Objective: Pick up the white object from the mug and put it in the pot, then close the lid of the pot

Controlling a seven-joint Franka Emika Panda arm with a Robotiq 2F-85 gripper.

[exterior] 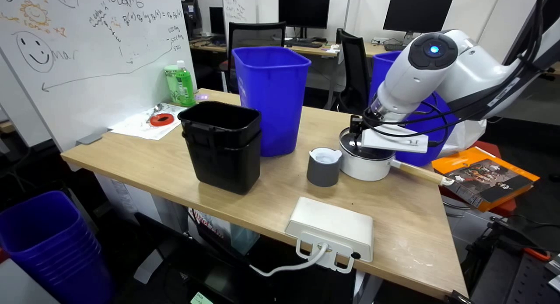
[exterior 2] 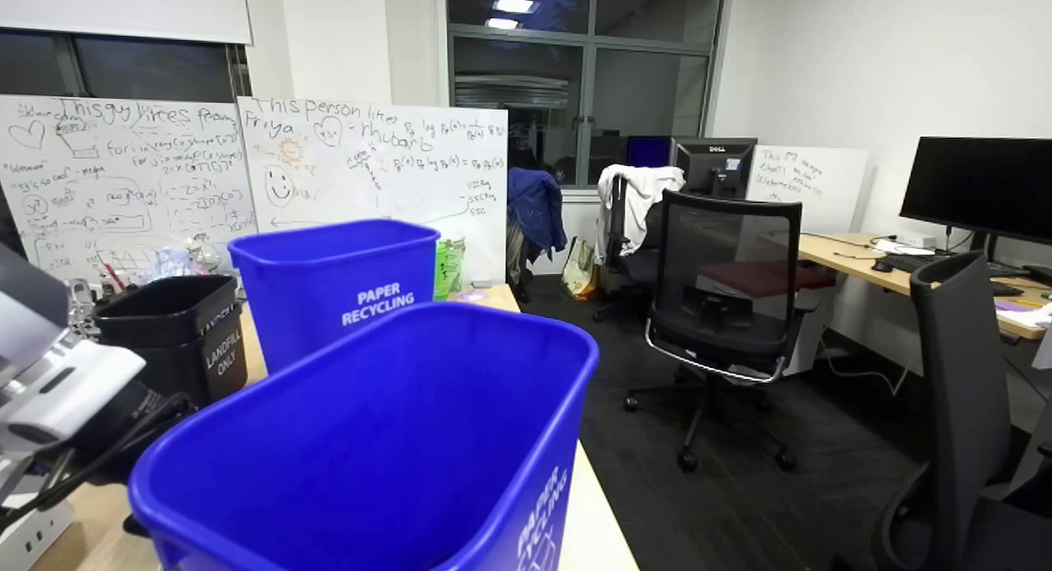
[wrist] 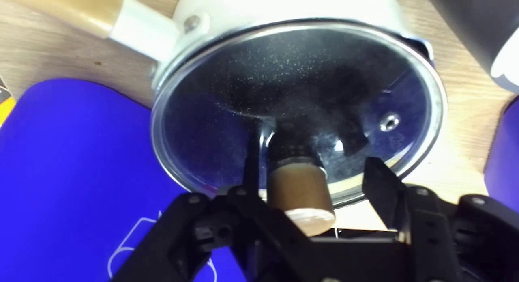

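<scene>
while the arm slants down over the lid, the empty pincer gapes loosely around its knob.

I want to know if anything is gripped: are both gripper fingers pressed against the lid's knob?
No, in the wrist view a gap shows between the knob and one of the fingers.
</scene>
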